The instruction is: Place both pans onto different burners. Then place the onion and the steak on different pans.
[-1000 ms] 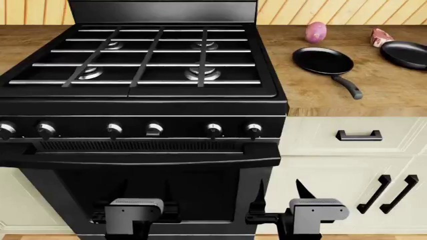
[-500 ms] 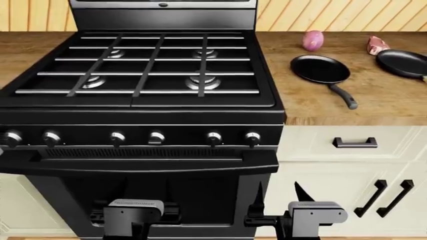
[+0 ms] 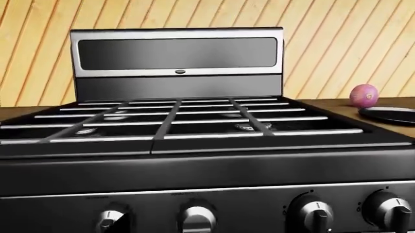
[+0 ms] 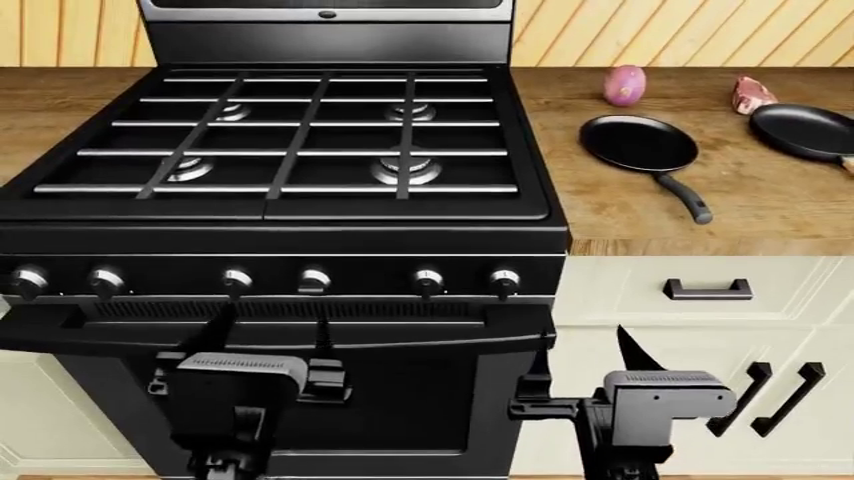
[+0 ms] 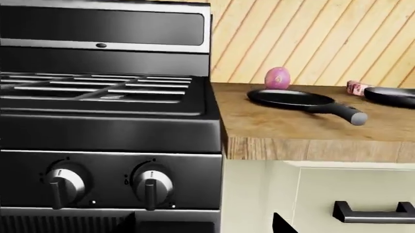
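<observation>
Pans (image 4: 638, 142) lie on the table right of the stove (image 4: 287, 150), nearer the right hand (image 4: 587, 375), fingers apart; left hand's (image 4: 267, 335) spread, I cannot tell.

Two pans (image 4: 638, 142) (image 4: 805, 130), four burners (image 4: 404, 166), one onion (image 4: 625, 85), one steak (image 4: 753, 94), six stove knobs (image 4: 315, 281)

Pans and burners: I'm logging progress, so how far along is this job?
Nothing is done yet. Both pans, the grey-handled pan and the second pan, sit on the wooden counter right of the stove; its burners are bare. The onion and steak lie on the counter beyond the pans. The left gripper and right gripper hang low before the oven door and the white cabinet right of it, holding nothing. All four placements remain.
</observation>
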You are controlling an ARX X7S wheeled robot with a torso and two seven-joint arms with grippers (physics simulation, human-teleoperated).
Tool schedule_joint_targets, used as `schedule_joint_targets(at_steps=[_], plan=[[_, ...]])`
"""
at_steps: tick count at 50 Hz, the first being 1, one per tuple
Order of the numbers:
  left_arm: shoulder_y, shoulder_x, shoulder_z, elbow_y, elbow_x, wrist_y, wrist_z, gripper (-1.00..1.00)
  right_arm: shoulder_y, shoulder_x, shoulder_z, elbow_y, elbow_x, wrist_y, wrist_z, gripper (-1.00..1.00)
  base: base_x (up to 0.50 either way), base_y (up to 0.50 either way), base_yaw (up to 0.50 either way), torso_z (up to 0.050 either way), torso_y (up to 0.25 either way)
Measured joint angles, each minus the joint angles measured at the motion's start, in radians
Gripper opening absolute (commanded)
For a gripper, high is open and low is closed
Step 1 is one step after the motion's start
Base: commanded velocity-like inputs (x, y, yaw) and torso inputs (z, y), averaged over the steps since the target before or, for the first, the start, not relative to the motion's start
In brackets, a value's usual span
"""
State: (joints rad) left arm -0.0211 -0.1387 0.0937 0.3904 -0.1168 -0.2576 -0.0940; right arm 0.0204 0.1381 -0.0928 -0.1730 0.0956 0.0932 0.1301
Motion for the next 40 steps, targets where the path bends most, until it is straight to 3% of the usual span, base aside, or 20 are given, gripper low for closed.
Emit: schedule_joint_targets(at_steps=[10,20,31,40], plan=[[-0.195,-0.029,-0.038,0.12,-0.092,-0.276,-0.004,1.0,0.091,0.083,0.032,-0.16,0.02,0.192,-0.007,1.0,0.0,0.0,0.0,0.0,0.0],[-0.48,-0.044,-0.061,0.088,-0.166,-0.512,-0.003,1.0,0.256,0.174,0.071,-0.247,0.062,0.418,-0.04,1.0,0.0,0.0,0.0,0.0,0.0],[-0.731,-0.042,-0.057,-0.042,-0.188,-0.618,-0.006,1.0,0.479,0.257,0.095,-0.224,0.1,0.605,-0.085,1.0,0.0,-0.02,0.0,0.0,0.0],[-0.819,-0.037,-0.058,-0.101,-0.196,-0.651,-0.014,1.0,0.572,0.293,0.107,-0.212,0.121,0.692,-0.104,1.0,0.0,-0.49,0.0,0.0,0.0]])
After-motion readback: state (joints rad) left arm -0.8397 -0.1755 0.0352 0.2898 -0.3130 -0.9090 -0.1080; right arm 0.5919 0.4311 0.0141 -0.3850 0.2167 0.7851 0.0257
